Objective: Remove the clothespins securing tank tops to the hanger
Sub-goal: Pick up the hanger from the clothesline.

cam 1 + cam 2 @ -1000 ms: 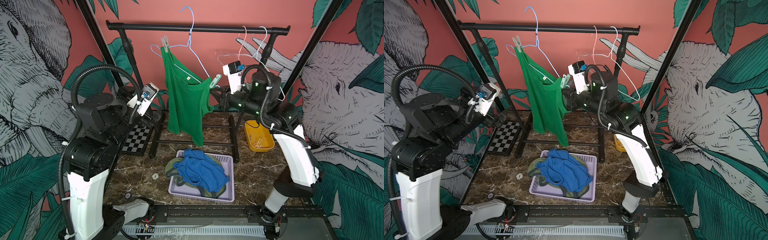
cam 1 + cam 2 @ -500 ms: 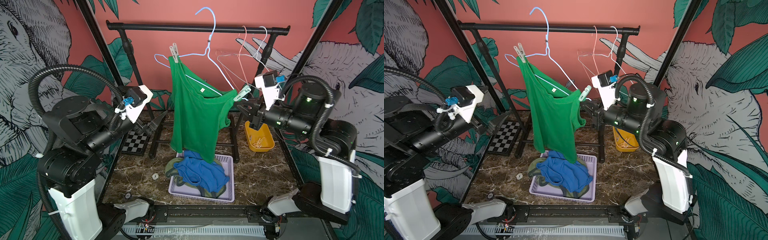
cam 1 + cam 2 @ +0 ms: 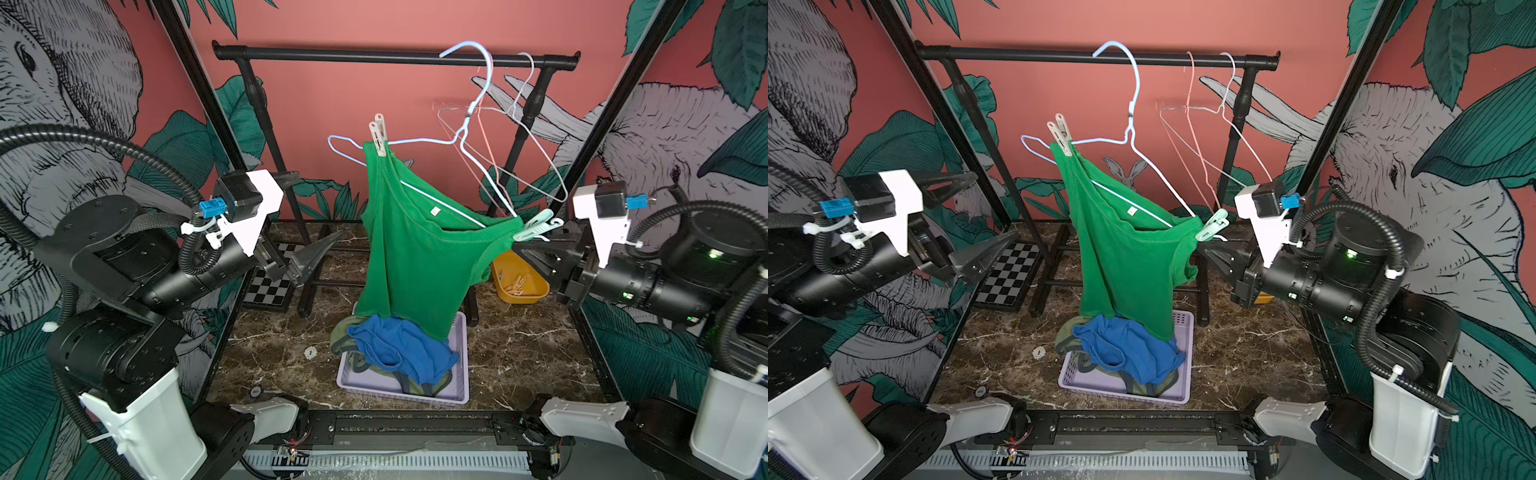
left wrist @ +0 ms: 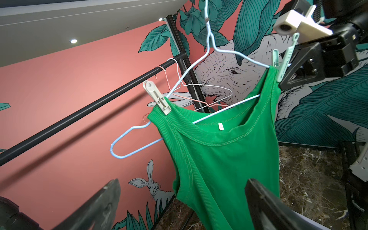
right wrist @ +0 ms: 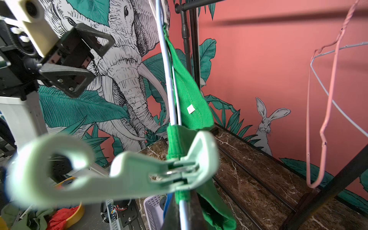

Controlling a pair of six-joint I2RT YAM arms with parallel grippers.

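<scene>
Pale blue wire hanger [image 5: 168, 79] carries bright green fabric tank top [image 3: 419, 257]. Both top views: left gripper [image 3: 319, 206] spread wide, clear of top. Right wrist view: right gripper [image 5: 181, 216] clenched on wire under mint green plastic clothespin [image 5: 129, 175]. Left wrist view: grey-beige clothespin [image 4: 157, 99] pins other strap.

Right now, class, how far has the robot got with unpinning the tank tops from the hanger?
Done: the blue tank top and olive tank top lie in the lavender basket. In hand: the right end effector is shut on the blue hanger, beside the mint clothespin; the left end effector is open. Left: the mint clothespin and grey-beige clothespin pin the green tank top.
</scene>
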